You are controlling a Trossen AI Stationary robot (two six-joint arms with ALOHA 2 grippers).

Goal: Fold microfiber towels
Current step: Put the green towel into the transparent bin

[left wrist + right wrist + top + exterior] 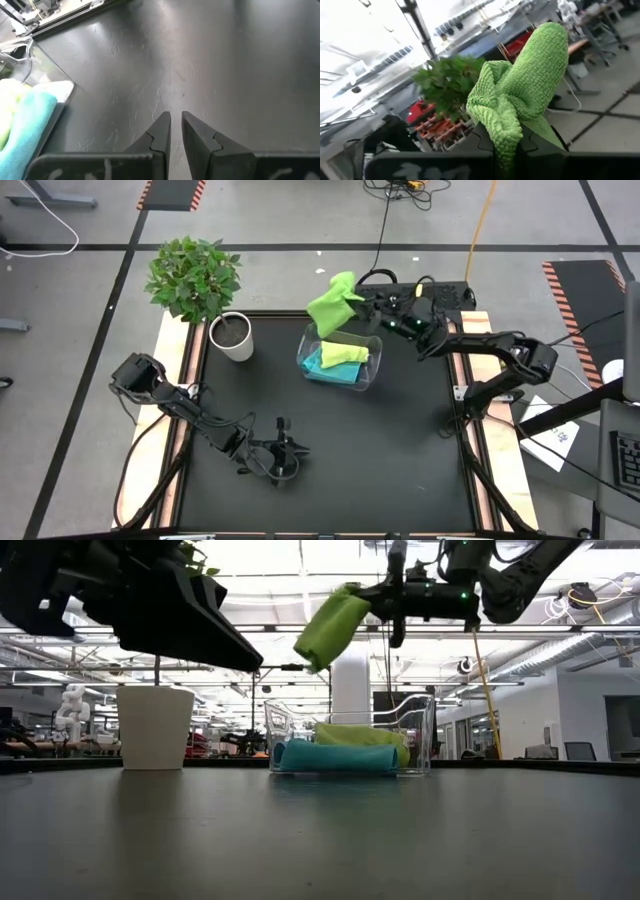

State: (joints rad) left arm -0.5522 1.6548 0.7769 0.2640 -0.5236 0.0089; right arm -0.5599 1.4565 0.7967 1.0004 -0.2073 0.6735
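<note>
Right gripper (372,302): clamped on the bright green towel (334,302), which is held bunched in the air above the far edge of the bin (371,376).
Left gripper (283,448): held low over the bare table (400,470), near the front; fingers nearly together, nothing between them.
Bin contents: the pale yellow-green towel (345,354) is laid folded on the turquoise towel (322,366).
Nearby: a potted plant (200,285) is stood at the table's far left.
Progress: judged early; the green towel is lifted, none is spread for folding, and two are left in the bin.
</note>
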